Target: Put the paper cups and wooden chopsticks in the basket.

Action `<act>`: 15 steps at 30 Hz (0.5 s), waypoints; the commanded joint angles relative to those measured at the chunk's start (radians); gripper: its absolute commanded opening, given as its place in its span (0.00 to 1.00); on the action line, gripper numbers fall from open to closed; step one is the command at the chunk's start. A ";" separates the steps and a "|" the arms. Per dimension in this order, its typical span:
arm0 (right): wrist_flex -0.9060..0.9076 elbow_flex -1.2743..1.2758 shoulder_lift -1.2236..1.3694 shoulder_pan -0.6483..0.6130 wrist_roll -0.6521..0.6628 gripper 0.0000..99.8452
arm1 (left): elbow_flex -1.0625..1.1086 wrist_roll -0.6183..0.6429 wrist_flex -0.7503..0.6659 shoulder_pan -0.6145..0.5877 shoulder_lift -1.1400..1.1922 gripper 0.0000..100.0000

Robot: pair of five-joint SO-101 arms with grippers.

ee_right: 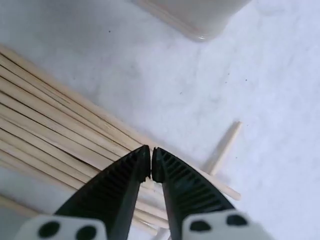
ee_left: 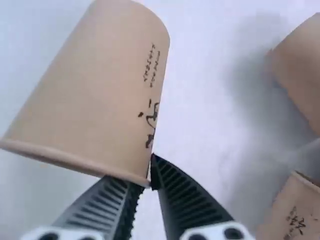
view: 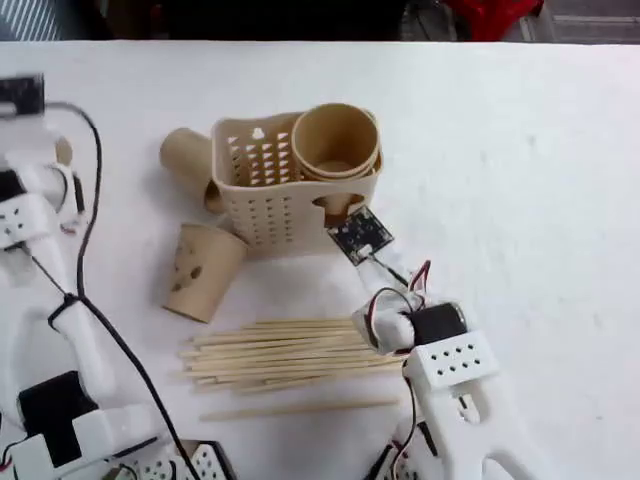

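Basket (view: 270,205), cream and perforated, stood upright near the middle of the table (view: 520,150); a nested stack of paper cups, the upright cups (view: 335,140), sat mouth-up in the basket's right half.

Rear cup (view: 187,152) lay on its side at the basket's far-left corner. Front cup (view: 203,268) lay on its side just beside the near-left corner; contact with the basket could not be resolved.

Wooden chopsticks (view: 280,355) lay in a loose, roughly parallel bundle on the table in front of the basket, none inside it; a single chopstick (view: 300,407) lay apart on the bundle's near side.

Table surface was white; beyond its far edge was a dark strip of room with a red object (view: 490,15); a black cable (view: 95,270) ran across the left side of the table.

Left end effector (ee_left: 150,167): fingers nearly together, pinching the rim of another cup, the held cup (ee_left: 95,95); one finger inside the mouth, the other on the outer wall.

Right end effector (ee_right: 151,160): fingers pressed together, nothing seen between them; tips were over the chopstick bundle near its end; contact with the sticks could not be told.
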 commanded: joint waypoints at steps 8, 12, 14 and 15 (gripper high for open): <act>-0.016 0.044 -0.248 0.151 -0.077 0.02 | -0.999 -0.081 0.595 0.394 -0.027 0.02; 0.002 0.126 -0.472 0.166 -0.069 0.02 | -0.937 -0.061 0.597 0.631 -0.044 0.02; 0.044 0.164 -0.578 0.177 -0.063 0.02 | -0.902 -0.061 0.597 0.740 -0.044 0.02; 0.070 0.183 -0.628 0.182 -0.032 0.02 | -0.891 -0.061 0.597 0.794 -0.044 0.02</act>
